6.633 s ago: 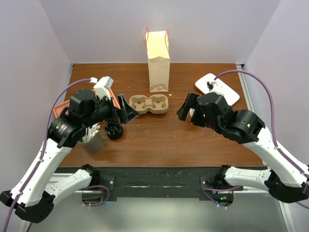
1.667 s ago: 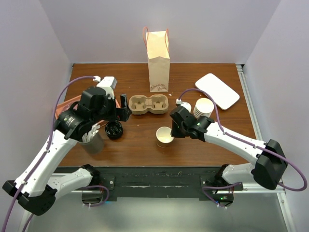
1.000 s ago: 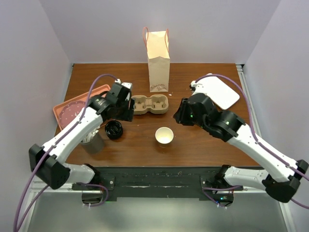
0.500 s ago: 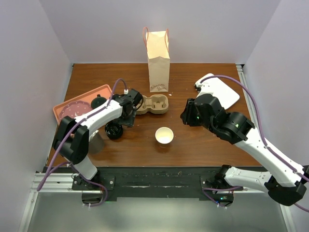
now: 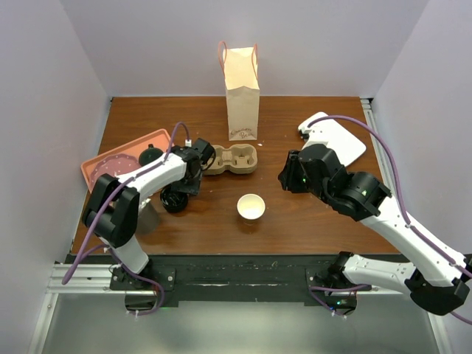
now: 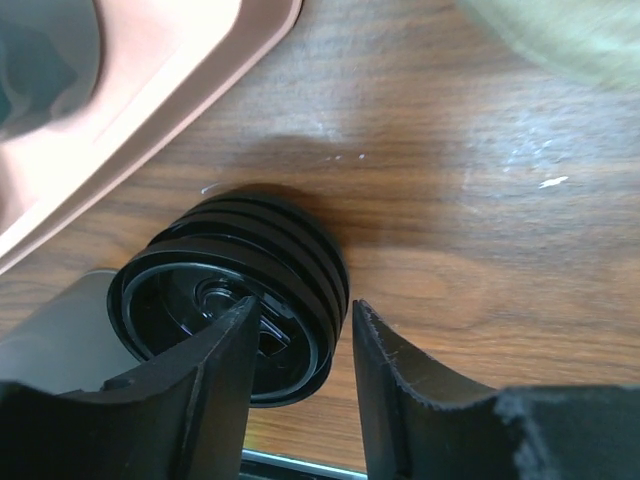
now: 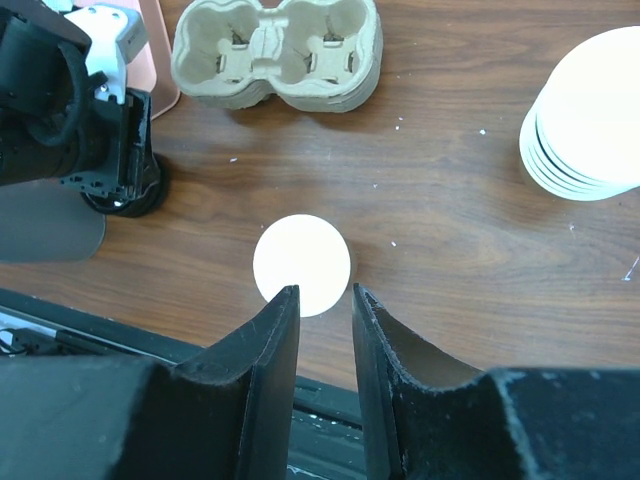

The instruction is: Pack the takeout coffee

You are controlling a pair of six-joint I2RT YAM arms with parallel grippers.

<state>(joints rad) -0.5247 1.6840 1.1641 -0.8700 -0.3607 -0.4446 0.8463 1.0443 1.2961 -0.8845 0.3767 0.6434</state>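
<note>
On brown table (image 5: 310, 221), lilac walls (image 5: 66, 66), left hand (image 6: 303, 318) astride black lids (image 6: 262, 238), grip unclear, right hand (image 7: 325, 300) ajar, empty

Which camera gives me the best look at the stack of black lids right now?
Left wrist: the lid stack shows large, its ribbed sides and open top clear, between the left fingers. Top external shows it small, partly under the left arm. Right wrist catches only a dark sliver beneath that arm.
</note>
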